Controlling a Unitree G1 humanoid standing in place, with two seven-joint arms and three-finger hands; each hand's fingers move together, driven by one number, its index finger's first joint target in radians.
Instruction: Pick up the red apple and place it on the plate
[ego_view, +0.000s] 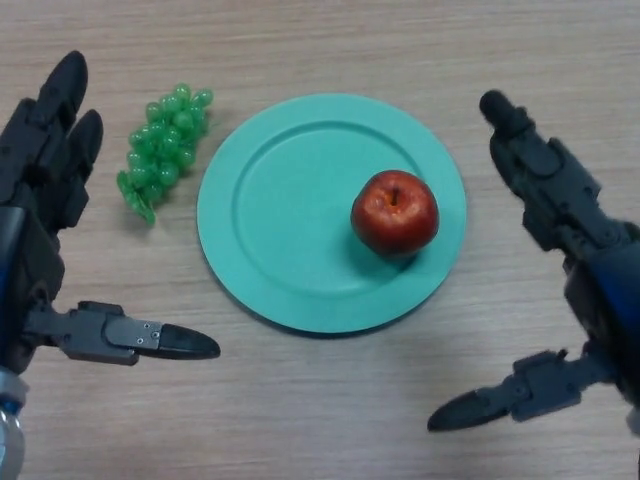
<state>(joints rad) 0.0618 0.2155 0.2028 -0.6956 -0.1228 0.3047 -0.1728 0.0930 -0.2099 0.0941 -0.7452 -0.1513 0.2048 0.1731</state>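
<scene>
Nearest the camera, at the lower edge of the head view, two black thumbs are seen pointing inward over the wooden table (330, 400), one from each side. The left hand (40, 200) is held at the left border with its fingers (60, 95) stretched straight away from the camera and its thumb spread wide; nothing is held by it. The right hand (575, 230) is placed likewise at the right border, its fingers (520, 135) extended up the picture and its thumb splayed toward the middle, and nothing is grasped by it either. Between the two hands one round teal plate (270, 210) is laid flat on the table. One red apple (395, 213) is seated on the right half of the plate, inside the rim, apart from both hands. The apple is stood upright, its stem hollow turned up toward the camera, so that its axis runs vertically and no sideways direction is marked. One bunch of green grapes (165, 145) is laid on the table just left of the plate, its long axis slanted from upper right to lower left, close to the left hand but not touched by it.
</scene>
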